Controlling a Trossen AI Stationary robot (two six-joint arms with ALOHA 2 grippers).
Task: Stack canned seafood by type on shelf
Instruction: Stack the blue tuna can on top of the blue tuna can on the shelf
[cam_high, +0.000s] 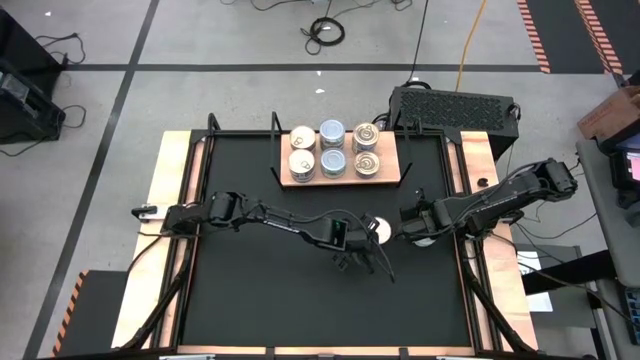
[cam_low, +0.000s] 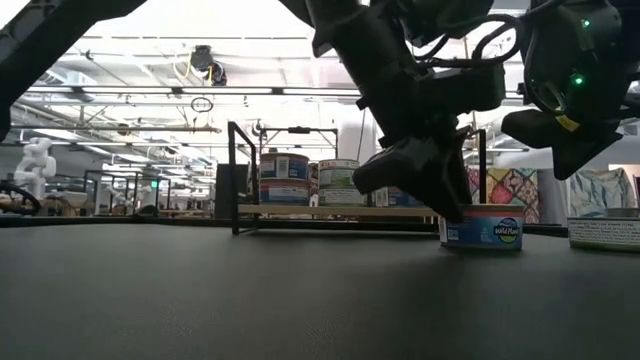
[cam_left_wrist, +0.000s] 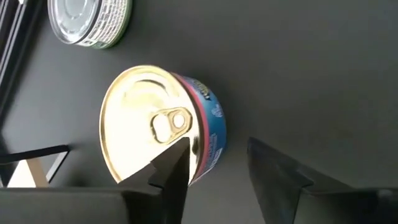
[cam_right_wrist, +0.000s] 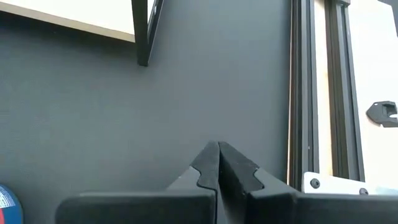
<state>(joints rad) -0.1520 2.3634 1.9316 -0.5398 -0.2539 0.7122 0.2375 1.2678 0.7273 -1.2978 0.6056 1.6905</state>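
A tin with a goldish pull-tab top and a blue side stands on the black table, right of centre. My left gripper is open just beside it, one finger over the tin's rim and the other over bare table. A silver-topped tin with a green label stands near it, partly under my right arm. The shelf at the far middle carries several tins, some two high. My right gripper is shut and hangs above the table. My left gripper slants down from the table's left. One finger shows in front of the tin's rim on its blue side. I cannot tell whether that finger touches the tin. The tin stands flat on the table, partly in the gap between the fingers.
A black ribbed box sits behind the table's far right corner. Black posts stand at the shelf's ends. Metal rails run along the table's right edge. The near half of the table is bare.
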